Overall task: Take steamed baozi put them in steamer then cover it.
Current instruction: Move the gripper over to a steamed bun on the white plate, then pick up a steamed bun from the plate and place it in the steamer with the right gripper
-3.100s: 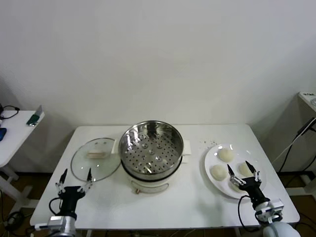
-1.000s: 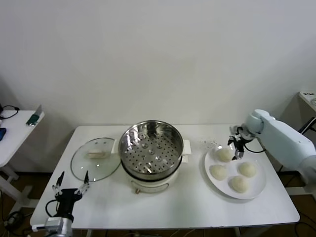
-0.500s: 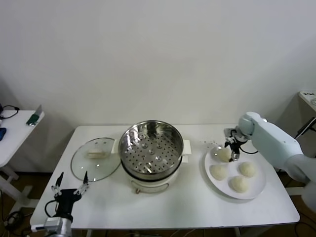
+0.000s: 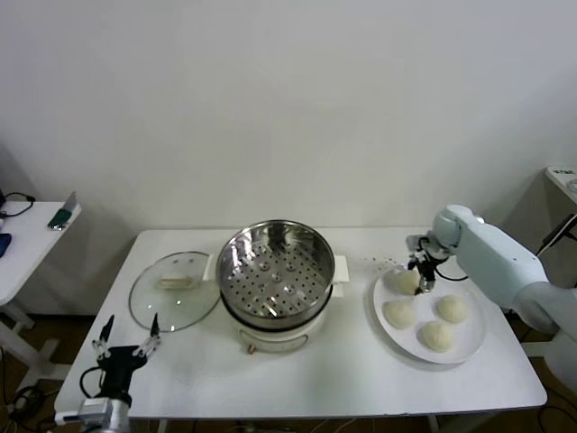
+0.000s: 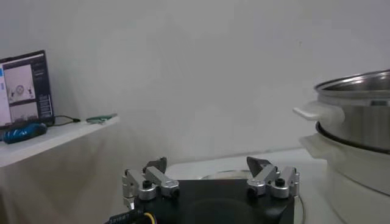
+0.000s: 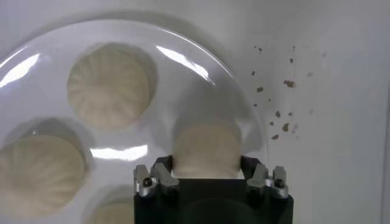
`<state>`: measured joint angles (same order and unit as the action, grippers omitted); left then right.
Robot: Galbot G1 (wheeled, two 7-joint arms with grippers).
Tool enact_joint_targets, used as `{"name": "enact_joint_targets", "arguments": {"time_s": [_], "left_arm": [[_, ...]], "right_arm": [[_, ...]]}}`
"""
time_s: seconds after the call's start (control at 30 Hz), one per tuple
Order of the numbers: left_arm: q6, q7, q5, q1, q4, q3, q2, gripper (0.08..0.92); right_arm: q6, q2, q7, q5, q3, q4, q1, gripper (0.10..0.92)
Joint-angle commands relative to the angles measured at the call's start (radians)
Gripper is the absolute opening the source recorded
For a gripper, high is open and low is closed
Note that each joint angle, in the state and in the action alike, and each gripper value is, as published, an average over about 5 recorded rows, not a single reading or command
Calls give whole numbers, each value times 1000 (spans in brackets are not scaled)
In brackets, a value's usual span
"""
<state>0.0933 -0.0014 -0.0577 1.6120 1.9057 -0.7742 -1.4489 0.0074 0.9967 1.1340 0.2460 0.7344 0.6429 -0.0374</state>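
Four cream-white baozi lie on a flat white plate (image 4: 475,338) at the table's right. My right gripper (image 4: 422,273) has just closed on the back left baozi (image 4: 404,281). In the right wrist view its fingers (image 6: 163,164) stand on either side of that bun (image 6: 206,146), and three more buns (image 6: 109,85) (image 6: 39,173) show beside it. The steel steamer (image 4: 275,271) stands mid-table with its perforated tray bare. The glass cover (image 4: 174,290) lies flat to the steamer's left. My left gripper (image 4: 132,323) is parked open at the table's front left.
Dark crumbs (image 4: 383,262) lie on the table behind the plate. A white side table (image 4: 36,225) with small items stands far left, another surface (image 4: 563,176) far right. The left wrist view shows the steamer's side (image 5: 359,122).
My right arm rose from the table's front right, swung over the plate, and has come down leftward onto the back left baozi. The left gripper sank slightly.
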Motion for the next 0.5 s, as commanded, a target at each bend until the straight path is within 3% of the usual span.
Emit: {"name": "enact_joint_targets", "arguments": {"time_s": [0.03, 0.3, 0.5], "left_arm": [[1, 1, -2, 1, 2, -1, 0, 823], [1, 7, -6, 17, 18, -4, 4, 823], [3, 7, -6, 29, 27, 0, 3, 823]], "right_arm": [[14, -11, 5, -17, 27, 33, -27, 702], [111, -73, 74, -157, 310, 237, -304, 700], [188, -34, 108, -281, 503, 365, -564, 704]]}}
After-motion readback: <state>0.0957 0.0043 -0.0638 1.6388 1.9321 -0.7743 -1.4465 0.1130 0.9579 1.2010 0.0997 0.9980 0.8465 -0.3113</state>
